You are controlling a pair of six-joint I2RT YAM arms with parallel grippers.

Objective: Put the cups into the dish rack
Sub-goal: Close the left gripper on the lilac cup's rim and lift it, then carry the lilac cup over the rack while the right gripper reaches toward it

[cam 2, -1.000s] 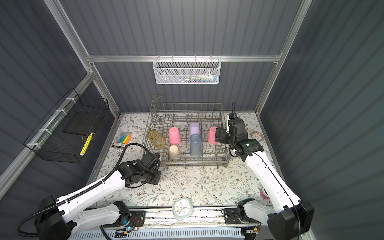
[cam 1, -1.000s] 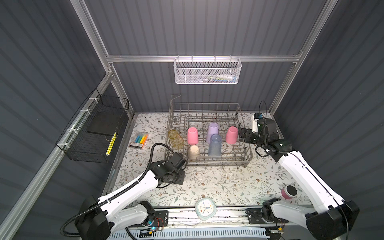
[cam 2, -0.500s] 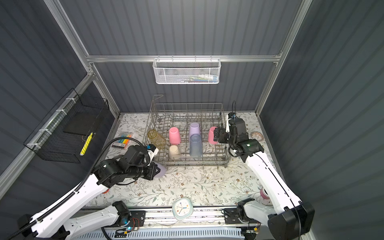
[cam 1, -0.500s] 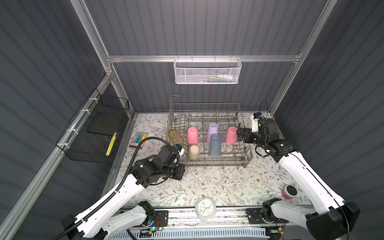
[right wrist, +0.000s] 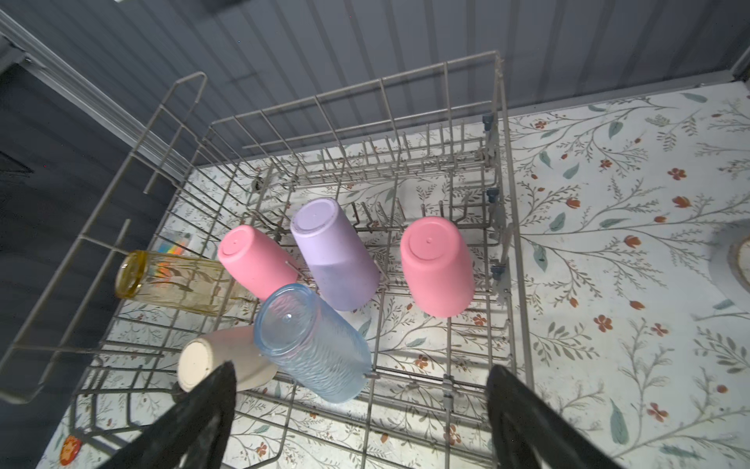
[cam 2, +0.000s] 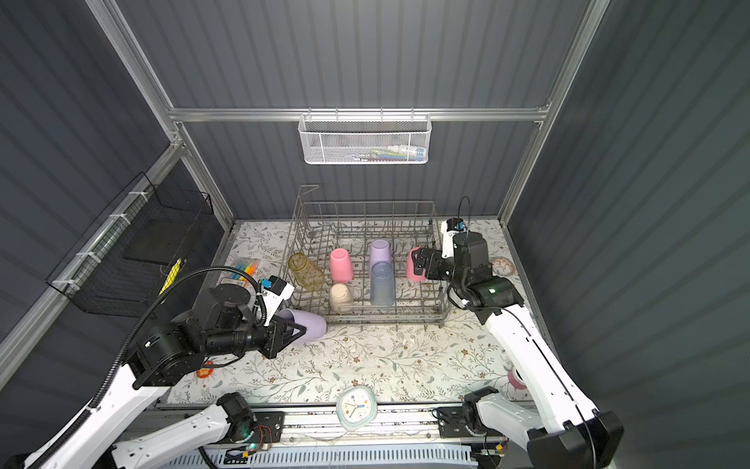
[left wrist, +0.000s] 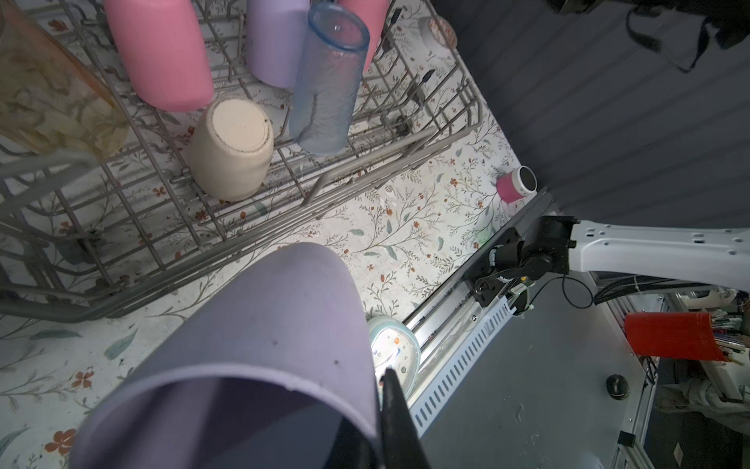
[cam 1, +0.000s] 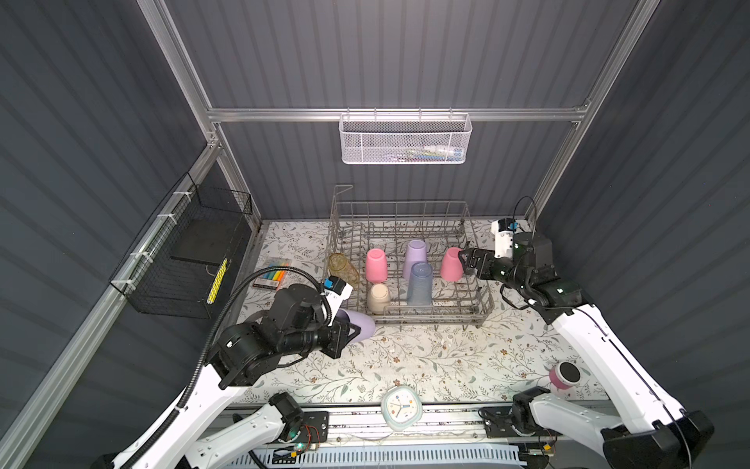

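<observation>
My left pincer (cam 1: pixel 352 331) is nipped nearly shut on the wall of the lilac cup (cam 1: pixel 362 325) — one finger (left wrist: pixel 393 410) runs along the outside of the rim. The other I take to be inside the mouth, though the wrist view cuts it off at the frame's edge. The cup lies on its side with its long axis running straight out from my tips: mouth toward my wrist, closed base pointing away. The rack (cam 1: pixel 430 313) sits just ahead of that base, on the side away from my own shoulder. Its near rail crosses in front of me, and the beige cup (left wrist: pixel 229 150) and blue cup (left wrist: pixel 324 89) are the first things beyond it. As I judge it, the move turns on swinging that axis from lying to base-up while lifting over the rail. The left arm is the one for it, since it has the cup. My right pincer (cam 1: pixel 466 262) stands wide and empty at the rack's far end, with a pink cup (right wrist: pixel 436 268) ahead of its fingers and apart from them. The lilac cup is clear of the table (cam 1: pixel 426 357), held up in my left pincer. My wrist also covers the rack's nearest corner in both top views.
</observation>
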